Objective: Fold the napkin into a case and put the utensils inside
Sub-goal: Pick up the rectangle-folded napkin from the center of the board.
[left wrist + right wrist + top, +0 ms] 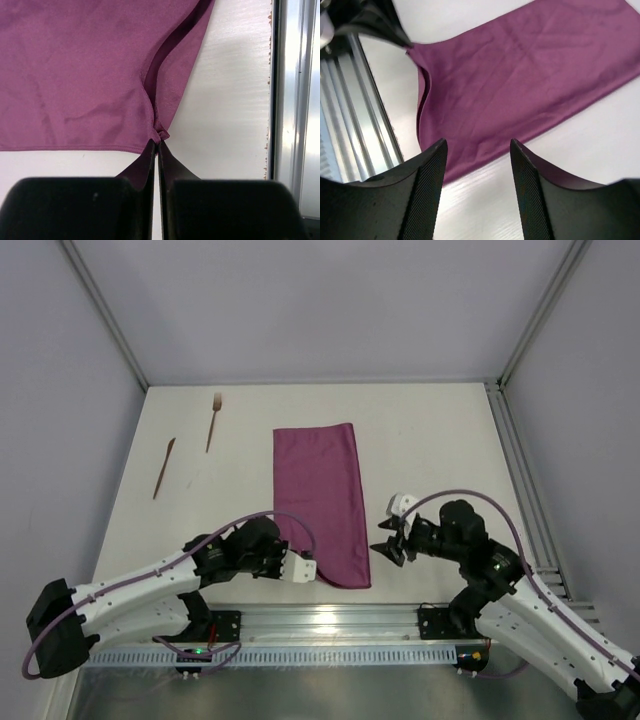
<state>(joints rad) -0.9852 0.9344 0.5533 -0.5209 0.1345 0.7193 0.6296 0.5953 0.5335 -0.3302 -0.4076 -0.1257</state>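
The left gripper [158, 142] has its jaws pressed together, pinching one corner of the napkin [75, 75]. In the left wrist view the cloth bunches into a small pucker right at the fingertips. From that pucker a dark slit runs away along the cloth's right-hand edge, where the top layer lifts off the one beneath. The rest of the purple cloth spreads flat ahead of the jaws and to their left. To their right lies a strip of bare white table [225, 100], and beyond it a metal rail [295, 100].

The right gripper [477, 144] has its jaws spread and nothing between them. It hovers above the table beside the cloth's long edge, which crosses ahead of and between its fingers [430, 175]. The other gripper's black tip shows far ahead and to the left, at the pinched corner.

From above, the napkin [320, 490] is a long folded rectangle between the two grippers. The left gripper [312, 573] is at its near corner, and the right gripper [383, 543] stands just off the opposite long side, apart from the cloth. The fork [213, 420] and knife [164, 467] lie well beyond the left jaws, away from the cloth.
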